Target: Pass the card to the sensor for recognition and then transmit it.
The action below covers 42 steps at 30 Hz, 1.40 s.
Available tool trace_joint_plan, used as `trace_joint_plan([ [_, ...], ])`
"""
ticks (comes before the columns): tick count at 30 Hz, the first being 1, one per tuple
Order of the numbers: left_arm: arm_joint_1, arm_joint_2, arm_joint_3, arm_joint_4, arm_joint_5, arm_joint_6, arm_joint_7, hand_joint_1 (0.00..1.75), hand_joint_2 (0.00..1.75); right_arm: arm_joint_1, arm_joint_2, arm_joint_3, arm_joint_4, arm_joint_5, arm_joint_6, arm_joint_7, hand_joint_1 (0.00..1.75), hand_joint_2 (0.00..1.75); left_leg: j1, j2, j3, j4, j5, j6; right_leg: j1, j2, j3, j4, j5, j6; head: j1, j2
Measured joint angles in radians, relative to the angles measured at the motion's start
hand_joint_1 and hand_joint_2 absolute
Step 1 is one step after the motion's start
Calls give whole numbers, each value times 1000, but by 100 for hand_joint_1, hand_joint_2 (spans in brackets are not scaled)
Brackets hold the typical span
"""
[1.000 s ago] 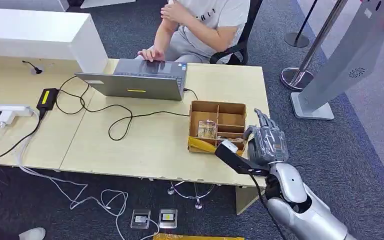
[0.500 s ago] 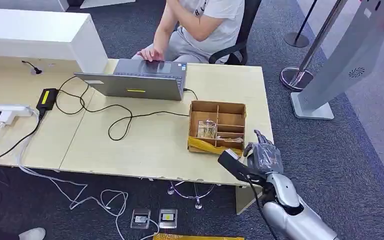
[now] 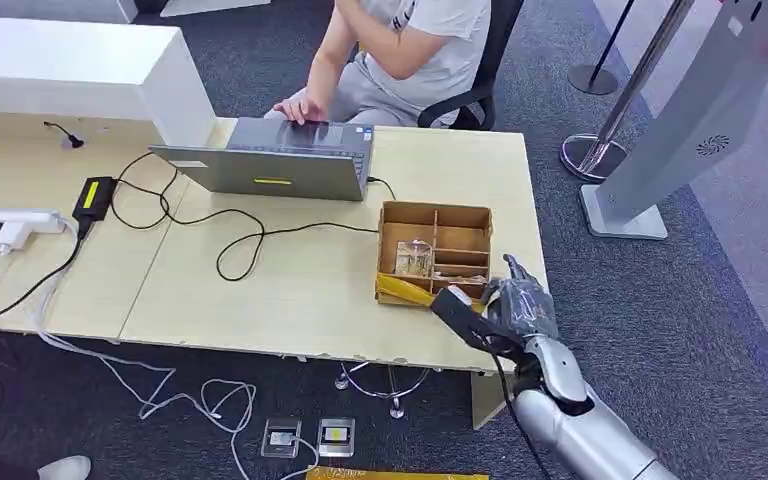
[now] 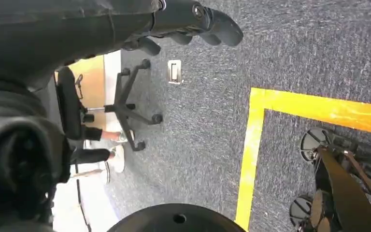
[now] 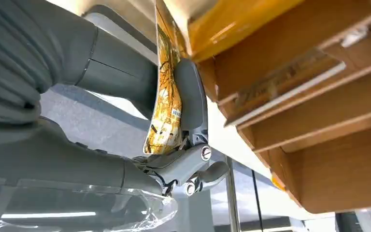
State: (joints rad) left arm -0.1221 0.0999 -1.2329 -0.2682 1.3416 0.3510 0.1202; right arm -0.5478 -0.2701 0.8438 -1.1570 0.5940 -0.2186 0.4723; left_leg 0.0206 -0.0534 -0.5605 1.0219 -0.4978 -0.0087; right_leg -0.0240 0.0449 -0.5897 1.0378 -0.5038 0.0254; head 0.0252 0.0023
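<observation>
The wooden card box point(image 3: 460, 215) with several compartments stands at the desk's right end; a card point(image 3: 415, 258) stands in one of its slots. My right hand point(image 3: 520, 303) hovers just off the box's near right corner, over the desk's front edge. In the right wrist view that hand point(image 5: 125, 92) pinches a yellow patterned card point(image 5: 166, 101) between thumb and a finger, edge-on, close beside the box point(image 5: 319, 106). My left hand point(image 4: 193, 21) hangs over the carpet with nothing in it, fingers loosely apart.
A person point(image 3: 410, 50) sits behind the desk point(image 3: 290, 290) at a grey laptop point(image 3: 275, 165). Cables and a power strip point(image 3: 10, 222) lie on the left. A tilted grey kiosk point(image 3: 700, 110) and barrier posts point(image 3: 600, 75) stand to the right on the carpet.
My right hand has moved down beside the box, keeping the card. The person leaned slightly; the box and laptop stayed put.
</observation>
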Motion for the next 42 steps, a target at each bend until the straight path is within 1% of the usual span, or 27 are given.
trace_joint_plan([
  [2,0,0,0,0,-1,2,6,0,0,-7,2,-2,3,9,-5,6,175,175,0,0,0,0,0,0,0,0,0,0,0,0,0,0],
  [7,0,-1,0,0,-4,-2,7,0,0,-18,-5,-19,-1,25,-2,50,175,175,0,0,1,0,0,0,0,2,0,0,0,0,0,0],
  [14,0,0,0,0,-5,-3,7,0,0,-19,-25,-34,-13,38,14,73,175,175,0,1,1,0,0,0,0,2,0,0,0,0,0,0],
  [23,0,-6,0,-1,11,23,7,0,0,-18,-44,-34,-14,61,26,85,175,175,0,2,1,0,0,0,0,2,0,0,0,0,0,0],
  [31,1,-10,0,-4,31,39,8,0,0,-16,-56,-33,6,53,13,88,175,175,0,2,1,0,0,0,0,2,0,0,0,0,0,0],
  [34,0,-10,0,-6,32,41,9,0,0,-15,-57,-32,15,53,-2,75,175,175,0,2,1,0,0,0,0,3,0,0,0,0,0,0],
  [38,0,-13,0,-12,32,37,0,0,0,-5,-57,-32,30,51,-32,83,175,175,0,2,1,0,0,0,0,2,0,0,0,0,0,0],
  [42,0,-16,-2,-14,32,35,-3,0,0,-3,-61,-37,47,35,-37,85,175,175,0,3,1,0,0,0,0,3,0,0,0,0,0,0],
])
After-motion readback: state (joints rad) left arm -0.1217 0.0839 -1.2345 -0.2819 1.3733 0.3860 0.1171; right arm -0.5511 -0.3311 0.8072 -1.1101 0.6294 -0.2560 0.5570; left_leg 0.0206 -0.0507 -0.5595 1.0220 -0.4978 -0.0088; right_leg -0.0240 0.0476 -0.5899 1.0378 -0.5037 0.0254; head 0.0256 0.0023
